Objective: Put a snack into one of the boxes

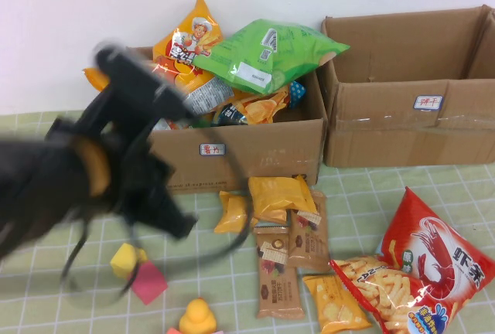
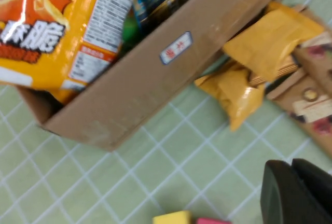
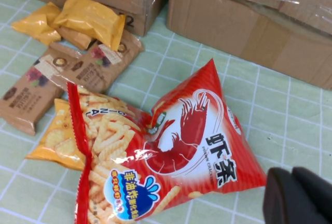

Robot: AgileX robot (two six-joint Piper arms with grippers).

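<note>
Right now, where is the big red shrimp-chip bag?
In the high view, the red shrimp-chip bag lies on the table at the robot's right, in front of the right box, beside the brown snack bars.

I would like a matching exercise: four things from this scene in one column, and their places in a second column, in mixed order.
Things:
1. green snack bag
2. red shrimp-chip bag
3. yellow rubber duck
4. left end effector

Places:
A. on the tablecloth in front of the right box
B. on top of the full left box
C. at the near table edge
D. above the cloth in front of the left box

Pairs: 1-B, 2-A, 3-C, 4-D

The right end effector hovers near the red bag.
</note>
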